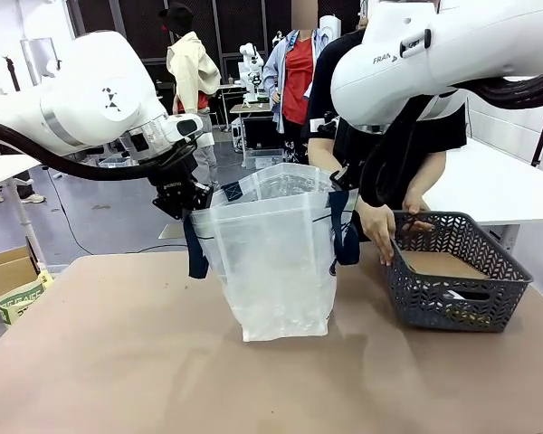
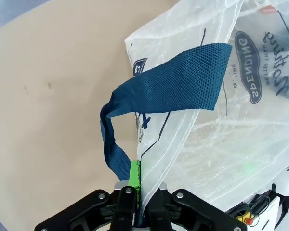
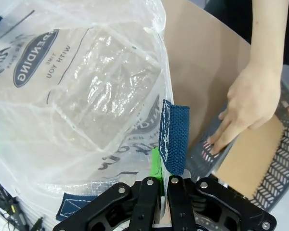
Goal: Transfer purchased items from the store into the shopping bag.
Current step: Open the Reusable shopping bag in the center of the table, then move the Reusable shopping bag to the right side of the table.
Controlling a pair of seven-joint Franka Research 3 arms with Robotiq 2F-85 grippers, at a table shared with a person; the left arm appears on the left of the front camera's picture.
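While I am holding the bag (image 1: 276, 262) upright and open mid-table (image 1: 118, 362), with the left gripper (image 2: 138, 179) clamped on its rim beside a blue strap (image 2: 168, 89) and the right gripper (image 3: 160, 168) clamped on the opposite rim, I am seeing nothing inside it, so I am judging the transfer as not yet begun. Farther off to my right, the grey basket (image 1: 452, 303) is carrying a flat tan item (image 1: 439, 264), and a person's hand (image 1: 377, 231) is touching its wall.

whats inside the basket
A flat tan piece lies in the basket, with the person's hand in it at the far side. Anything under the piece is hidden by it and the wall.
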